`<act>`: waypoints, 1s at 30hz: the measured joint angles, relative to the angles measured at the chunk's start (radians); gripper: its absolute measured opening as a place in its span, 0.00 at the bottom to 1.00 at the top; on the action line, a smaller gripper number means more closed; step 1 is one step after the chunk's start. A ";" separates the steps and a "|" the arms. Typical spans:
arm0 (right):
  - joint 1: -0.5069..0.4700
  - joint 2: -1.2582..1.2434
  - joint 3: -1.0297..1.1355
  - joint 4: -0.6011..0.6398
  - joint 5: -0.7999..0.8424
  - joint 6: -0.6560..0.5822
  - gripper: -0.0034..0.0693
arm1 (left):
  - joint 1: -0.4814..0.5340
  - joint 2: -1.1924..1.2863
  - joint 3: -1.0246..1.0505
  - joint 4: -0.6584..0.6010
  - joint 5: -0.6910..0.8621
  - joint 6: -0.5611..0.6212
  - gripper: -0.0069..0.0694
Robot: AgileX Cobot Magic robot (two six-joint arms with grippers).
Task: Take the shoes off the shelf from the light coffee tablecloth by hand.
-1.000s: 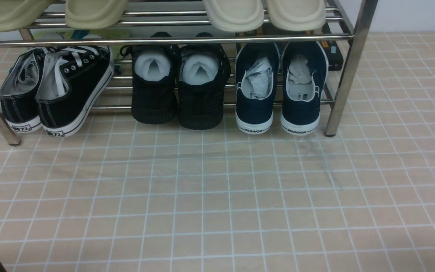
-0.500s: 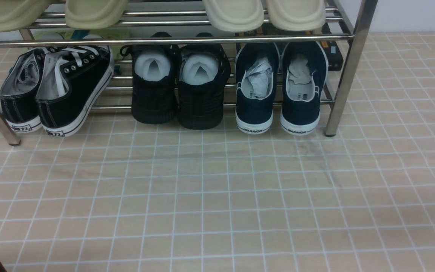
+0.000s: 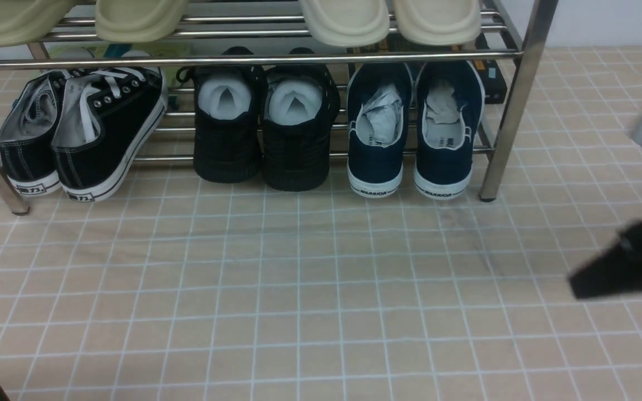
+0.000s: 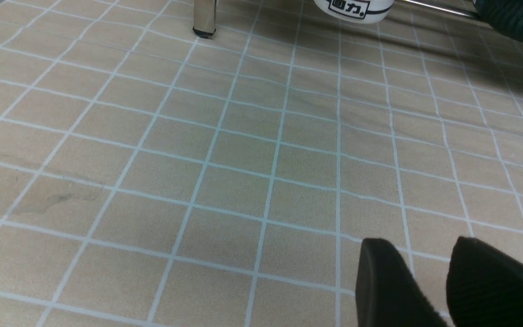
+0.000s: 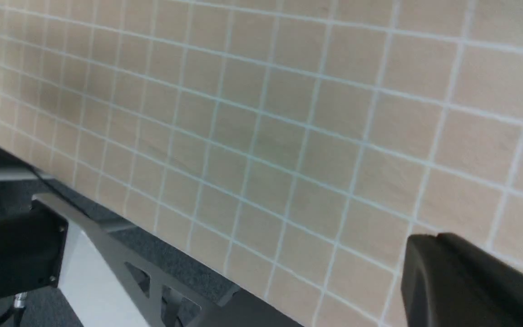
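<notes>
The navy-blue shoes stand side by side, heels toward me, on the lower tier at the right end of the chrome shelf (image 3: 513, 100): left shoe (image 3: 375, 133), right shoe (image 3: 448, 133), both with paper stuffing. The shelf stands on the light coffee tablecloth (image 3: 298, 289). My right gripper (image 3: 583, 287) is at the right edge, low over the cloth, well in front and to the right of the shoes. In the right wrist view its fingers (image 5: 425, 238) are pressed together, holding nothing. My left gripper (image 4: 418, 247) hovers over bare cloth with a gap between its fingers, empty.
Black lace-up sneakers (image 3: 103, 128) and all-black textured shoes (image 3: 265, 133) share the lower tier. Beige slippers (image 3: 343, 19) lie on the upper tier. A shelf leg (image 4: 204, 18) stands ahead of my left gripper. The table edge and robot frame (image 5: 107, 254) show in the right wrist view.
My right arm has come into the front view from the right edge. The shoes and shelf have not moved.
</notes>
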 joint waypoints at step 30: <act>0.503 0.783 -1.026 -0.755 -0.138 0.635 0.47 | 0.000 0.000 0.000 0.000 0.000 0.000 0.41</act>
